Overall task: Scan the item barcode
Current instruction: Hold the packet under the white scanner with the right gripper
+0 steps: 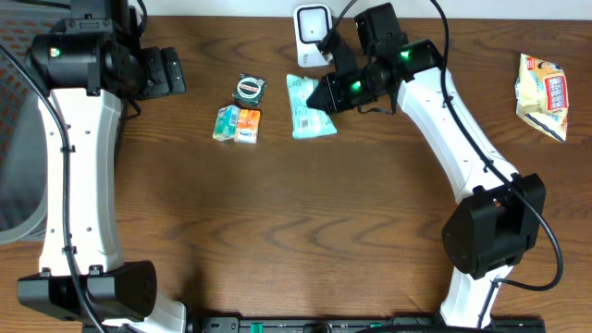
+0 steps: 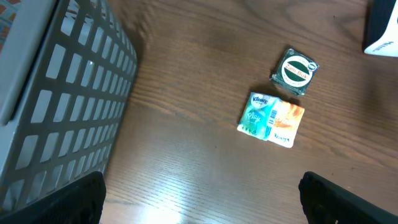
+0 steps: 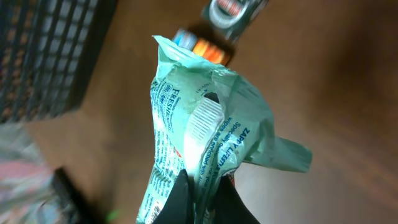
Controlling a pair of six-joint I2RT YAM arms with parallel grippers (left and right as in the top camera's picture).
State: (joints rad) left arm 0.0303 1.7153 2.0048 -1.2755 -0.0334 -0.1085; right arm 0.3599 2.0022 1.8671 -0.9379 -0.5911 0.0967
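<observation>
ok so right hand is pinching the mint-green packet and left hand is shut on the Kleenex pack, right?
Not quite. The right hand does pinch the mint-green packet, but the left hand is open and empty: the left wrist view shows the Kleenex pack lying loose on the table.

On my overhead feed I see a tissue pack [image 1: 237, 124] lying flat on the wooden table [image 1: 305, 222]. A small tin [image 1: 248, 88] with a round green label lies just beside it, slightly apart. A crumpled snack bag [image 1: 543, 95] lies well apart, near the right edge. A grey slatted basket [image 2: 56, 93] stands at the left.
</observation>
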